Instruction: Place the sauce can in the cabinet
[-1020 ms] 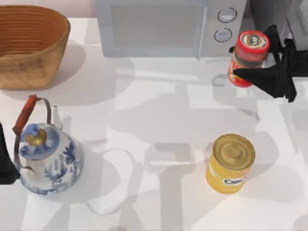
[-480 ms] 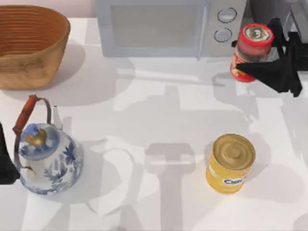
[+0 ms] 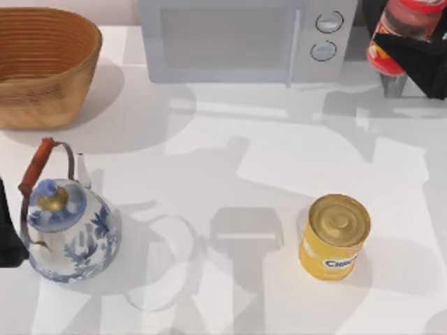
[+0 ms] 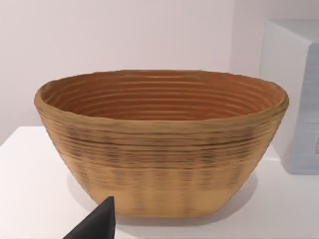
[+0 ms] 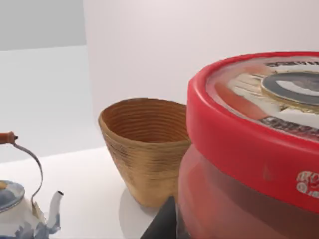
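Sauce can [image 3: 397, 31] top and right gripper [image 3: 419, 49] cut off at frame edge

Back left of the table [image 3: 230, 153]: basket [image 3: 43, 64]. Just right of it, along the back edge — microwave [image 3: 244, 38]. Further right, at the far back right corner: sauce can [image 3: 398, 35], lifted off the table, clamped in the right gripper [image 3: 412, 45], beside the microwave's knobs. Front left: teapot [image 3: 66, 227], with the left gripper [image 3: 8, 234] parked touching or just beside it at the table's left edge. Front right, well apart from the teapot — yellow can [image 3: 335, 237].
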